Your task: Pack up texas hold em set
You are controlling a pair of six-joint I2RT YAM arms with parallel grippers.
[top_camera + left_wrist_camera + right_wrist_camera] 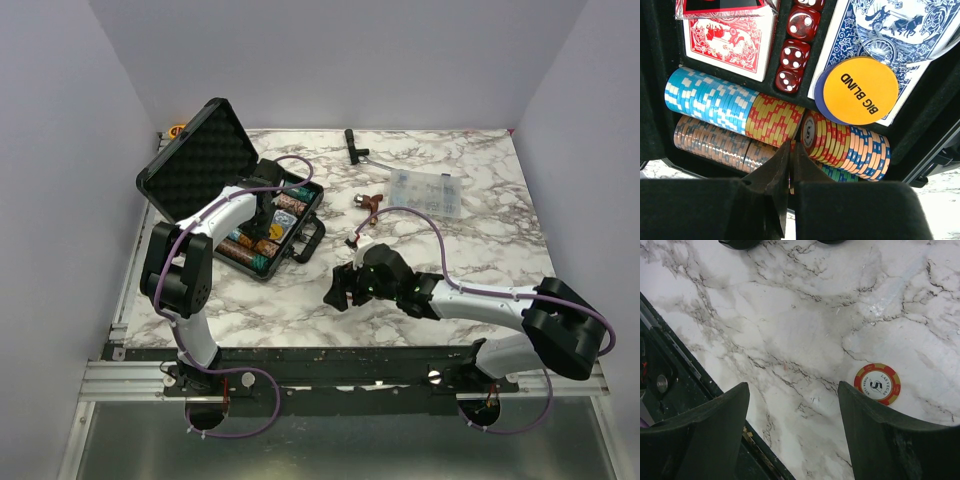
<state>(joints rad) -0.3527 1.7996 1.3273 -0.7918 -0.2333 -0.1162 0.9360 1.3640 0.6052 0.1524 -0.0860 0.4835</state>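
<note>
Marble counter (280, 300), with the black briefcase (200, 165) open at the upper left of the top view. The left wrist view shows its insides up close: chip rows (715, 100), red dice (795, 54), blue card deck (900, 30), orange BIG BLIND button (860, 90). Left jaws are pinched shut right over the chip rows. Only the right wrist view catches a loose red-and-yellow chip (877, 384) on bare marble, just past the right-hand tip of the wide-open right jaws. The counter's near edge cuts across the lower left there.
</note>
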